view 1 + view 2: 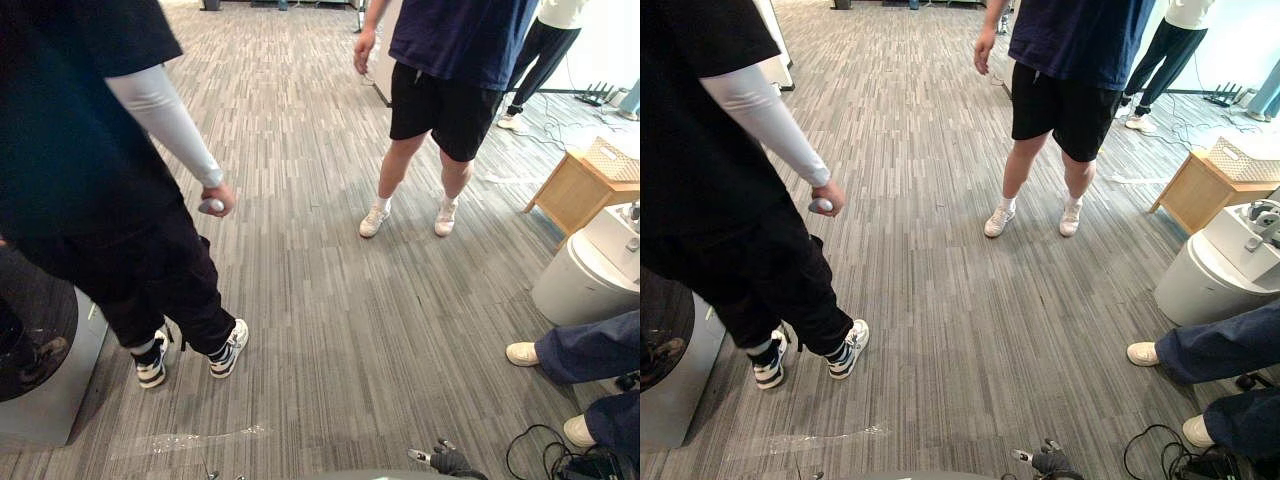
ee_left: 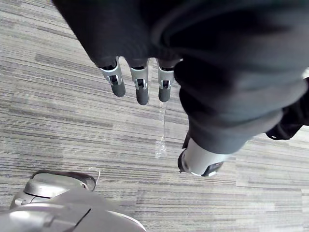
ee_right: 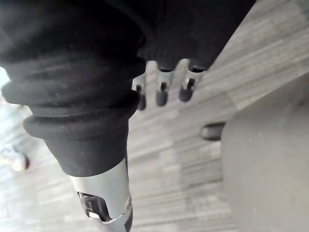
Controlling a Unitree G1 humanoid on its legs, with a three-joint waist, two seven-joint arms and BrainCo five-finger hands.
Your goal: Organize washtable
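Plainly not at the work yet. Off at the right edge of the head views, well apart from both arms: the white wash table (image 1: pixel 585 285), with a wooden stand (image 1: pixel 575 195) bearing a woven basket (image 1: pixel 612 158) just beyond it. Over bare floor (image 1: pixel 330 300), fingers straight and apart, clamped on nothing: left robot hand (image 2: pixel 141 89) and right robot hand (image 3: pixel 161 94).

Likeliest trouble: striking a person on the way over. Hemmed in by a person in black (image 1: pixel 90 180) close on the left, gripping a small grey device (image 1: pixel 211 206); a person in shorts (image 1: pixel 440 90) straight ahead; and a seated person's legs (image 1: pixel 585 350) low on the right, near the table's foot. Easy to clip those legs or the pale shoes with a swinging right arm on any turn toward the table. Also hard up against a grey unit (image 1: pixel 60 400) at lower left.

Roomiest in the broad middle of the floor. Toward the table, just a narrow lane between the person in shorts and the seated legs.
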